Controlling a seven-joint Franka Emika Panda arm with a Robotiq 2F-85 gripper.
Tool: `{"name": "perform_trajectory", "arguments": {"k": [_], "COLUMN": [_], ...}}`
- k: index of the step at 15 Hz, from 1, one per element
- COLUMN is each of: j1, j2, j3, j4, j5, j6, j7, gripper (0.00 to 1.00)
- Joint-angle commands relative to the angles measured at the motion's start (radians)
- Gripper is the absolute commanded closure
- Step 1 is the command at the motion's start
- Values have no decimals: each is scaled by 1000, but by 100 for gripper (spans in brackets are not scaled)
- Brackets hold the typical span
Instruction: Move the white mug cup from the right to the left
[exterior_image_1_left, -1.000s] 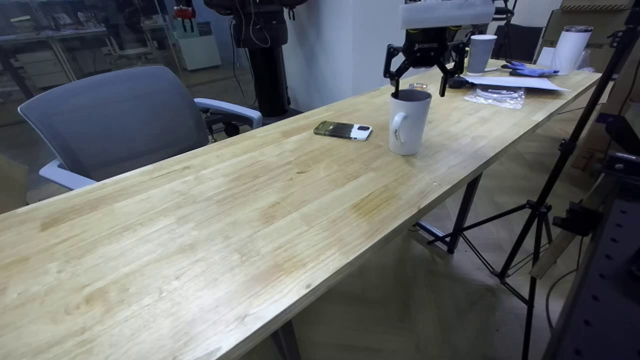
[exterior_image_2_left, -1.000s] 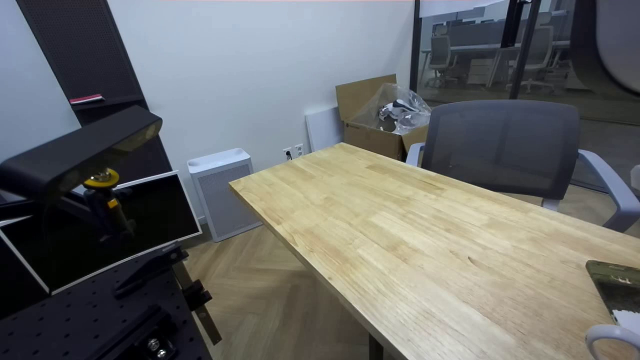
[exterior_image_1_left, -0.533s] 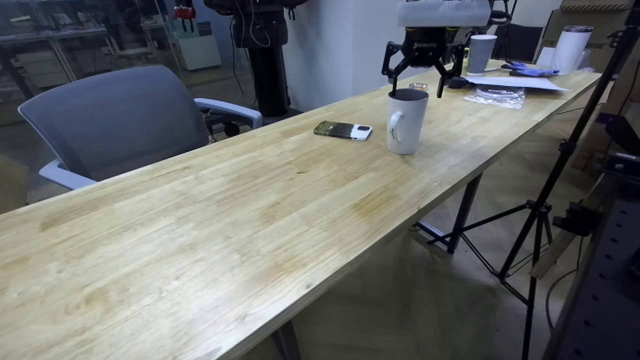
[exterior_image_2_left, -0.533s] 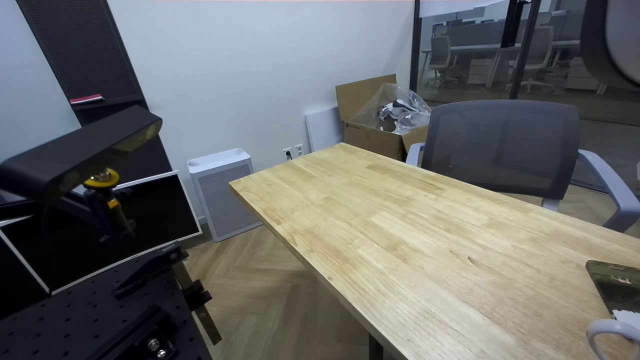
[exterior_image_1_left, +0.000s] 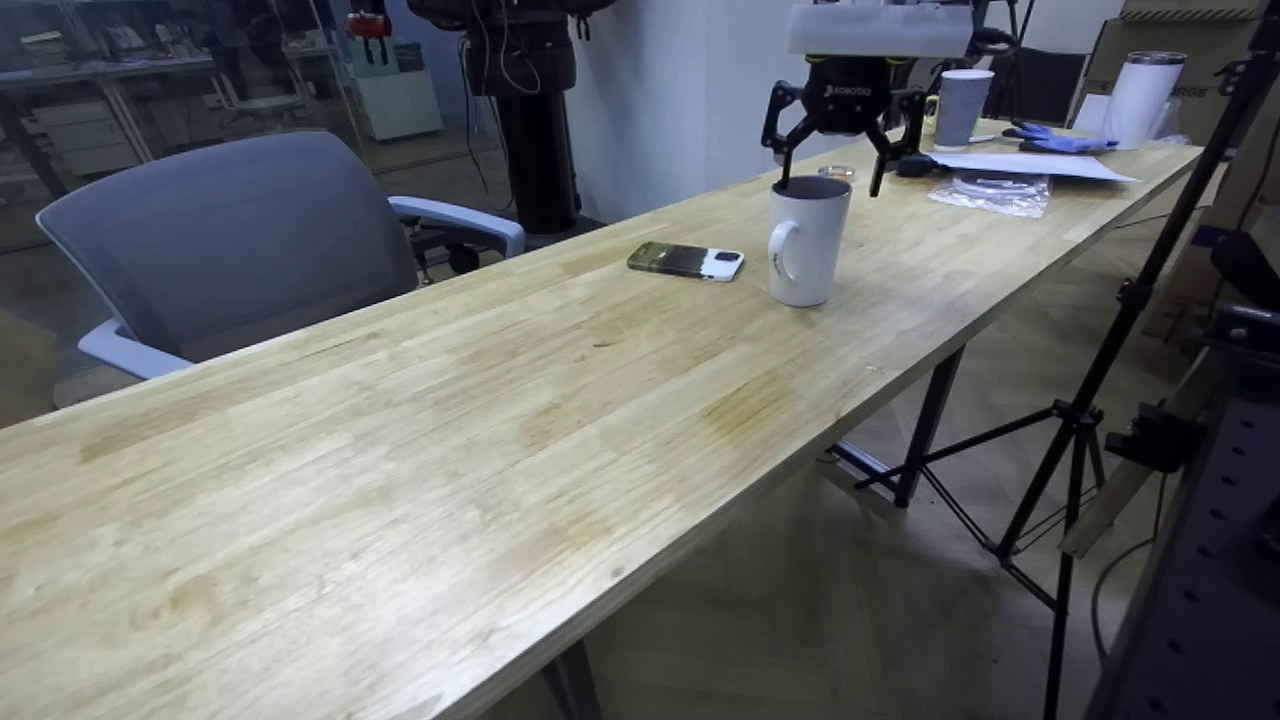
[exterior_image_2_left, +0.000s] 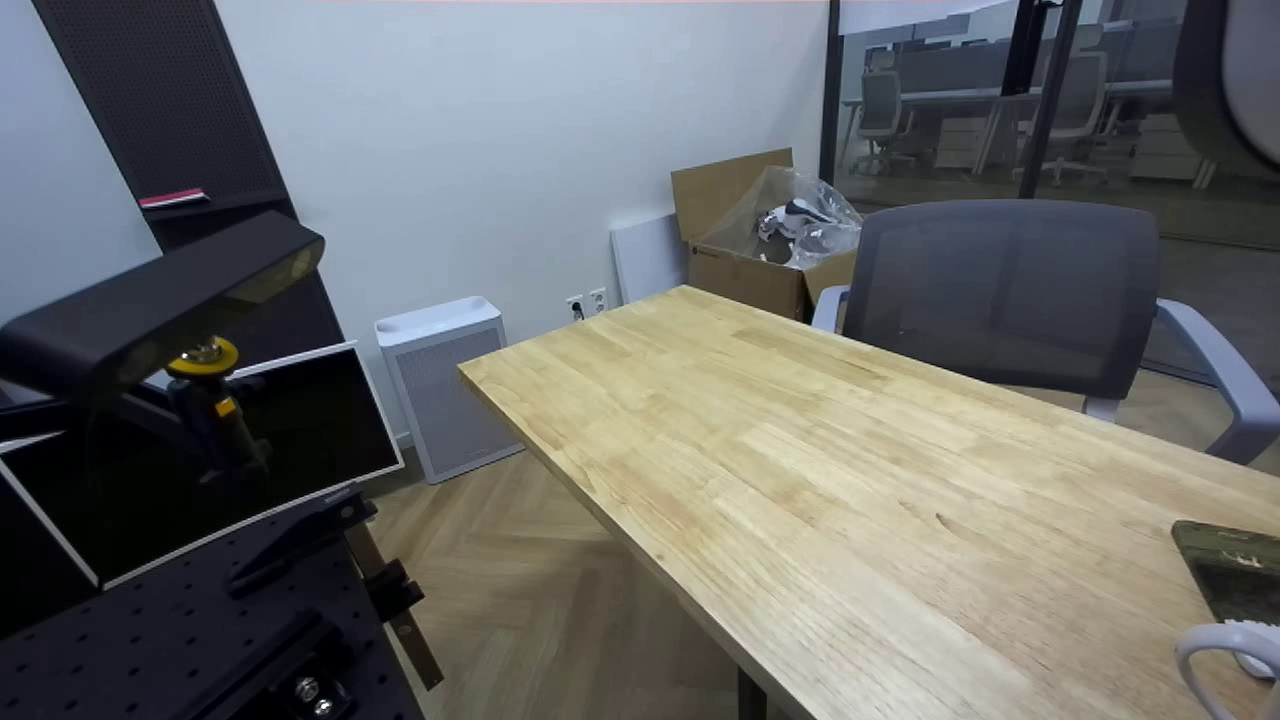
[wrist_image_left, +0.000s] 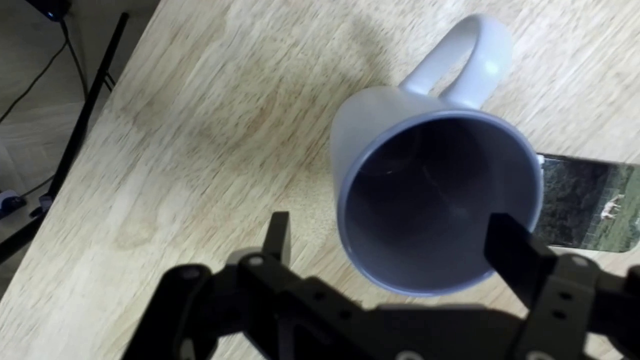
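While the gripper (exterior_image_1_left: 829, 190) hangs over the far right part of the table (exterior_image_1_left: 400, 480) in an exterior view, its jaws stand wide apart. The white mug (exterior_image_1_left: 814, 250) stands upright on the table just below, its handle toward the near left. In the wrist view one finger (wrist_image_left: 515, 250) overlaps the mug's mouth and the other lies outside the rim, to the left; whether either touches it, I cannot tell. A phone (exterior_image_1_left: 685, 261) lies flat just left of the mug. Farther off at the right stand a grey cup (exterior_image_1_left: 963, 112) and a white tumbler (exterior_image_1_left: 1143, 102), with a blue glove (exterior_image_1_left: 1062, 141) between them.
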Motion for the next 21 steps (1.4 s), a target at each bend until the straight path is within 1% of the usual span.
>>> {"name": "perform_trajectory", "arguments": {"k": [1,2,5,18,21], "j1": [20,-2,4,5,5], "j2": [45,14,37,38,61], "j3": [-13,4,3,2,-5], "j4": [19,0,0,2,7], "j5": [-27,-16,-18,-18,-21], "j6": [30,12,29,30,34], "j7": [40,7,8,9,16], "gripper": [0,0,0,0,0]}}
